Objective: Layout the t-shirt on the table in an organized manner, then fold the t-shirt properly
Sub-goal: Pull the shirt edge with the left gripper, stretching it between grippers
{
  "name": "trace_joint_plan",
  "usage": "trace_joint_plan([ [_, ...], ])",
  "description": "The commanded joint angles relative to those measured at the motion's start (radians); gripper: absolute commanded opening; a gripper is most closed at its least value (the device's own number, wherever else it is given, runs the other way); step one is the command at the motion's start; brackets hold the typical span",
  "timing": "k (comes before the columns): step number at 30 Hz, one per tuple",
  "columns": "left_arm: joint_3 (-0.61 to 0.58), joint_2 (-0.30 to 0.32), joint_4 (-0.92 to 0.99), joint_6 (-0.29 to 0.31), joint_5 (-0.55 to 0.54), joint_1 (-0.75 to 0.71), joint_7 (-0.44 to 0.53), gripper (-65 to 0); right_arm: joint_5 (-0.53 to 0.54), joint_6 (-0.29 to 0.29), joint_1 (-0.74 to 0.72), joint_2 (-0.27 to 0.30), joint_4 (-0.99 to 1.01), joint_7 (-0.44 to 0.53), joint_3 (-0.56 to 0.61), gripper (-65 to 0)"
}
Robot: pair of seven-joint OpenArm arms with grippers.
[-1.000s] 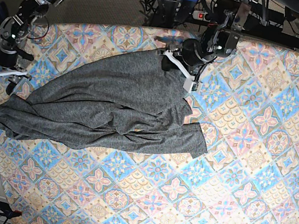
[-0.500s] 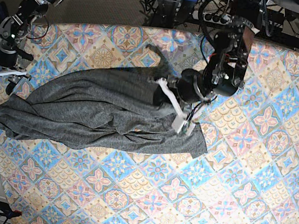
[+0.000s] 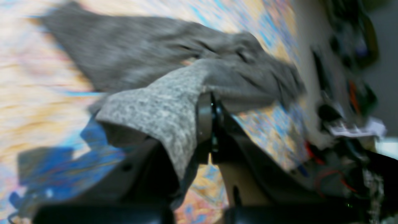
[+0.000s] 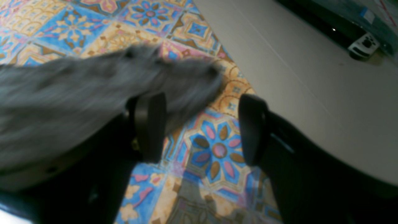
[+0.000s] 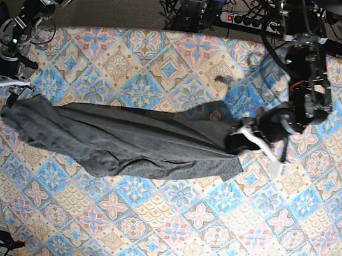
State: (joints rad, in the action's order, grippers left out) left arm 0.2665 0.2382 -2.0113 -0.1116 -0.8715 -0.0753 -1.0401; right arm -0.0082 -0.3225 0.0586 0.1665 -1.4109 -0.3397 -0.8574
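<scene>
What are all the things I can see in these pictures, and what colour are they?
Soft heathered dark grey t-shirt: one, dark grey, stretched long and rumpled across the table's left and middle.
Wide table with a diamond-tile cloth: one, pastel blue, pink and cream, fills most of the base view.
White power strip with a red switch: one, white, behind the table's far edge among black cables.
Left gripper: one, black, shut on the t-shirt's right end, on the base view's right.
Right gripper: one, black, open, at the table's left edge beside the t-shirt's other end, with nothing between its fingers.
</scene>
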Motion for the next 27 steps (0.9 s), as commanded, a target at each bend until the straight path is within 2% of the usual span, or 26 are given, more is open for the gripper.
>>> trace_joint_plan([
  [1,0.014,0.028,-0.016,0.003,-0.03,-0.001,0.011,-65.0,0.007,0.001,-0.01,0.018,-0.014,0.027,-0.003,-30.0],
  [3,0.024,0.06,-0.016,0.005,-0.047,-0.022,0.011,-65.0,0.007,-0.016,-0.01,0.003,-0.014,0.027,0.0,-30.0],
  [7,0.024,0.085,-0.016,0.005,-0.059,-0.059,0.011,-65.0,0.007,-0.18,-0.01,-0.045,-0.021,0.027,-0.001,-30.0],
  [9,0.026,0.083,-0.016,0.005,-0.059,-0.06,0.011,-65.0,0.007,-0.226,-0.01,-0.06,-0.021,0.027,-0.001,-30.0],
  [16,0.027,0.086,-0.016,0.005,-0.059,-0.082,0.01,-65.0,0.007,-0.237,-0.015,-0.081,0.002,0.027,-0.001,-30.0],
  [27,0.083,0.086,-0.018,0.005,-0.058,-0.126,0.01,-65.0,0.007,-0.237,-0.019,-0.08,0.261,0.035,-0.001,-30.0],
])
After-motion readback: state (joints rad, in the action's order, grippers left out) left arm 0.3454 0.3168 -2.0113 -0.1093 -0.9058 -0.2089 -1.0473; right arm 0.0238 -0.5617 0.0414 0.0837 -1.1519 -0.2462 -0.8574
